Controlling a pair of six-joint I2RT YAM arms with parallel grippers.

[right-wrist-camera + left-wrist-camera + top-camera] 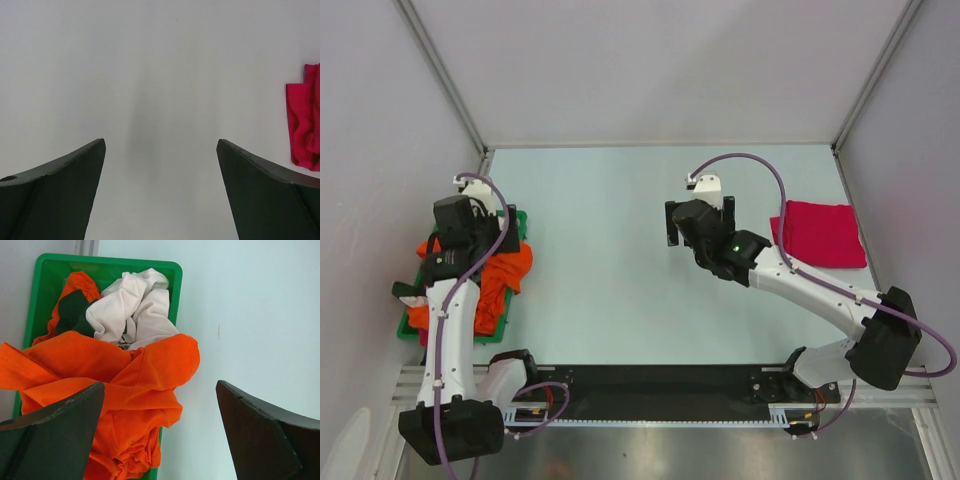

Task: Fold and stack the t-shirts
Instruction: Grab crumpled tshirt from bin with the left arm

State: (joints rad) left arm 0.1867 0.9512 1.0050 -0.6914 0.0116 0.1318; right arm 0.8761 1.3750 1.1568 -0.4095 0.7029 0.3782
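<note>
A bright orange t-shirt [505, 272] is piled in the green bin [516, 226] at the left and spills over its right rim. In the left wrist view the orange t-shirt [130, 375] lies in front of a crumpled cream t-shirt [135, 310] and a dark green one [72, 312]. My left gripper [468, 225] [160, 385] hangs open and empty above the orange pile at the bin's right edge. A folded magenta-red t-shirt [817, 233] [305, 125] lies flat at the right. My right gripper [698, 222] [161, 142] is open and empty over bare table, left of it.
The green bin's far rim [110, 262] sits near the left wall. White enclosure walls stand at the left, back and right. A black rail [660, 380] runs along the near edge between the arm bases.
</note>
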